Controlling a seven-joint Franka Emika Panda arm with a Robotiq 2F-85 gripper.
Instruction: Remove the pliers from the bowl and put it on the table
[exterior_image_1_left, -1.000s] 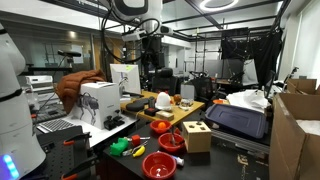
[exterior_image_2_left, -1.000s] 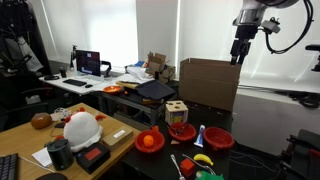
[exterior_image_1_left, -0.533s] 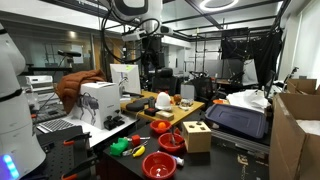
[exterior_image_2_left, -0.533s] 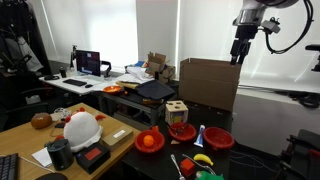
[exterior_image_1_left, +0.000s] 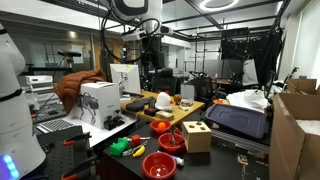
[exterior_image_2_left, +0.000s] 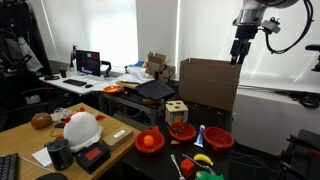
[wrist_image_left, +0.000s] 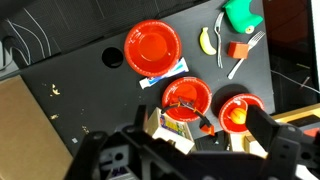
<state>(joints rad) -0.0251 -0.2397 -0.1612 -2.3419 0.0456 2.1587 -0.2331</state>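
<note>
Wrist view, looking straight down. Your gripper (exterior_image_2_left: 238, 55) hangs high above the table (wrist_image_left: 80, 95), well apart from everything on it. Its jaws stand spread wide at the lower edge of the view, with nothing between them.

The pliers (wrist_image_left: 185, 102) lie inside the small red bowl (wrist_image_left: 186, 96), in the middle of the view, directly below the gripper. Beside that bowl, on the right, a second red bowl (wrist_image_left: 239, 112) holds an orange ball (wrist_image_left: 236, 117). A wider red bowl (wrist_image_left: 152, 47) sits empty further up the view, apart from the other two. A banana (wrist_image_left: 208, 40), a green object (wrist_image_left: 243, 15) and a small red block (wrist_image_left: 237, 50) lie near the upper right corner.

In both exterior views the arm reaches in from the top and the gripper (exterior_image_1_left: 150, 58) points down over the workbench. The small bowl (exterior_image_1_left: 171, 142) sits just beside the wooden cube (exterior_image_1_left: 197, 136). In an exterior view the same bowl (exterior_image_2_left: 181, 130) stands in front of the cube (exterior_image_2_left: 177, 110), between the two other bowls. At that distance the pliers are only a dark shape in the bowl, probably their handles.
</note>
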